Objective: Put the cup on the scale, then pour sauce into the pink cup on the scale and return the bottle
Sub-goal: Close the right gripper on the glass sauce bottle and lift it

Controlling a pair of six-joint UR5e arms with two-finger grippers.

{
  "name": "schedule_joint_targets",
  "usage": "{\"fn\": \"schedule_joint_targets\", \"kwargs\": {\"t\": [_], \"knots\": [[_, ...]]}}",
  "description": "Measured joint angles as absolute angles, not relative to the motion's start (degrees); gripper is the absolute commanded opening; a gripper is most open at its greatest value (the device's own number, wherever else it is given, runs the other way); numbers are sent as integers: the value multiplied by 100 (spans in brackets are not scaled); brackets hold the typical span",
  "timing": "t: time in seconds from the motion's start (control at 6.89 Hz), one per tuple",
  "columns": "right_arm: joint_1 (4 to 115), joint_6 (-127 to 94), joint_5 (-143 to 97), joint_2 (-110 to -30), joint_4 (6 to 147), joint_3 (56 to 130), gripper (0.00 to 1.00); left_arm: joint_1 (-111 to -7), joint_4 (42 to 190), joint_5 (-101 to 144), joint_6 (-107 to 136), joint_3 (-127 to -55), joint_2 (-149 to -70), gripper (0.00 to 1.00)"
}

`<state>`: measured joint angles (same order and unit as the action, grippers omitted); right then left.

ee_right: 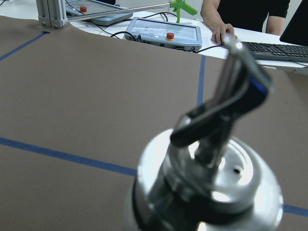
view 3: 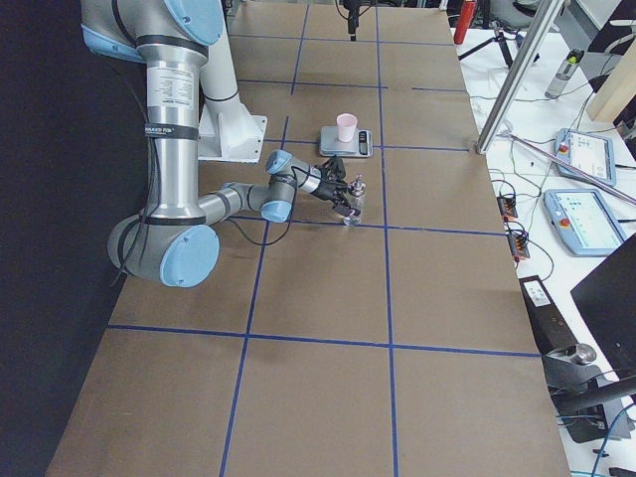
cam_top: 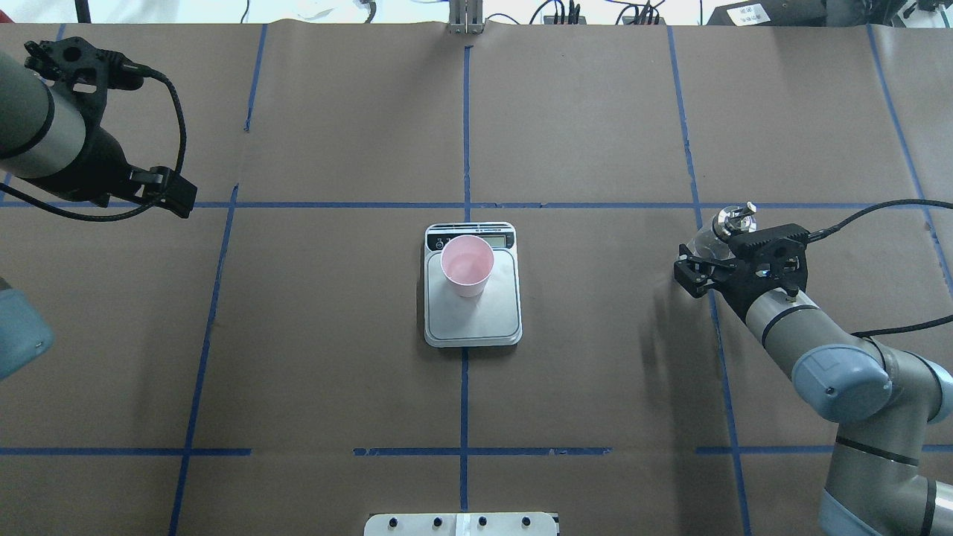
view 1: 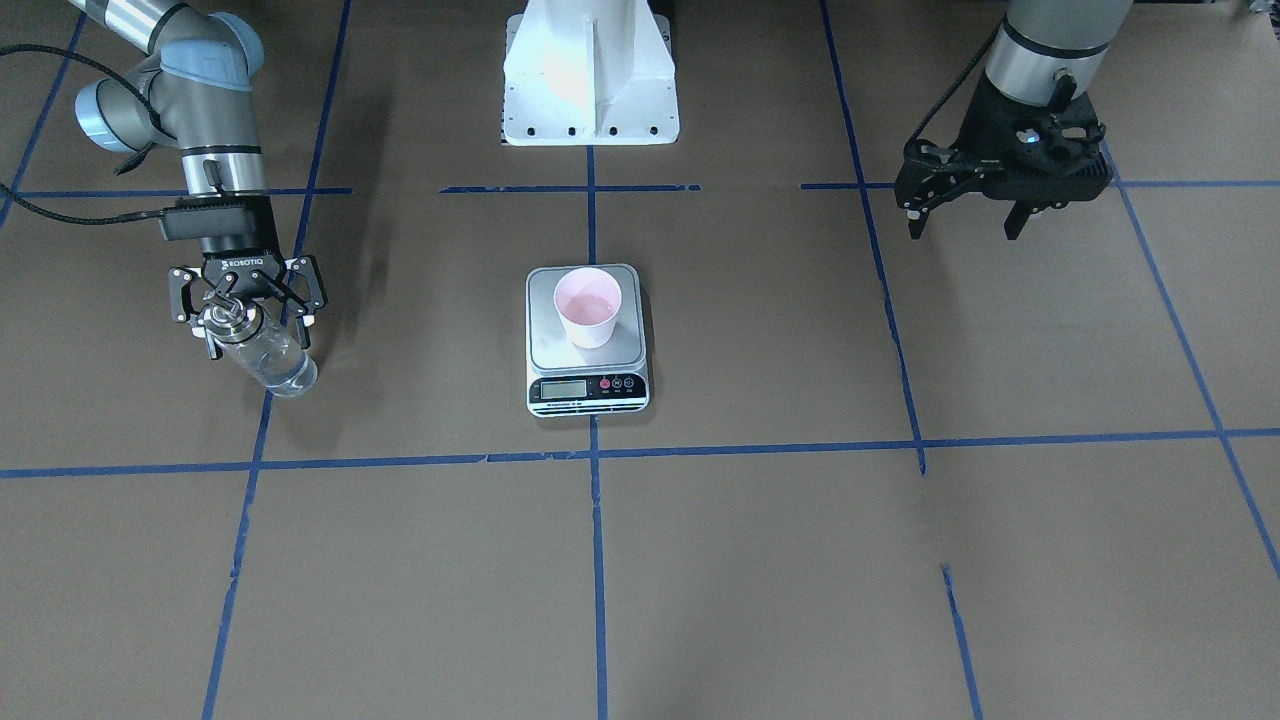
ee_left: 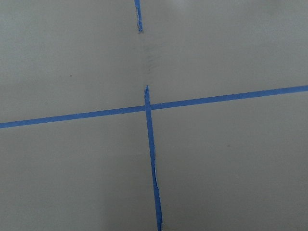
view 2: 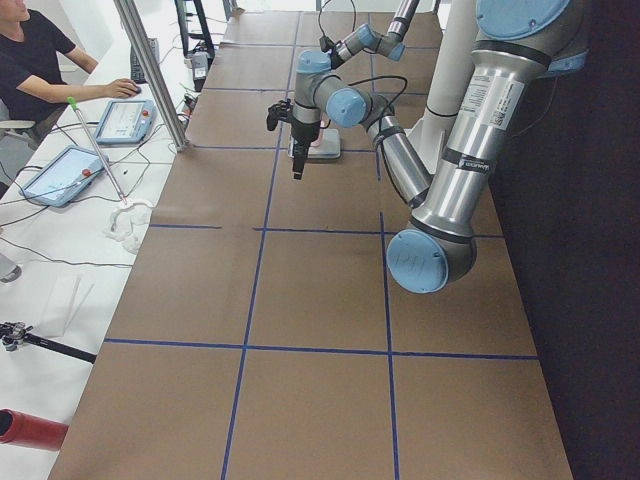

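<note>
Right jaws open around bottle (view 1: 262, 351); left jaws apart.

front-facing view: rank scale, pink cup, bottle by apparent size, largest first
1. Scale, clearly the largest footprint.
2. and 3. Pink cup and bottle look about alike. The bottle stands upright in the open right claw, which hides part of it, so I won't rank those two.

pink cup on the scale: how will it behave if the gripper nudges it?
The pink cup probably tips rather than slides: it tapers to a narrow base under a wider rim. It looks thin and light, with nothing inside, so a light push should move it. The scale's smooth steel platform likely gives little grip.
</note>
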<state>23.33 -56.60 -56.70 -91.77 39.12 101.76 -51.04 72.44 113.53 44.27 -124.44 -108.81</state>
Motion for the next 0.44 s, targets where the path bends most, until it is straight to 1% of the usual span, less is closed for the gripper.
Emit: {"fn": "schedule_joint_targets", "kwargs": {"t": [0.15, 0.29, 0.44], "knots": [[2352, -5668, -5674, -9155, 3912, 10135, 98, -5110, 7246, 11354, 4429, -12445, -10888, 100], [2362, -5678, -5677, -9146, 3911, 10117, 92, -5116, 7244, 11355, 4429, -12451, -10891, 100], [2371, -5688, -5677, -9135, 3911, 10111, 57, -5120, 7243, 11355, 4430, -12467, -10886, 100]]}}
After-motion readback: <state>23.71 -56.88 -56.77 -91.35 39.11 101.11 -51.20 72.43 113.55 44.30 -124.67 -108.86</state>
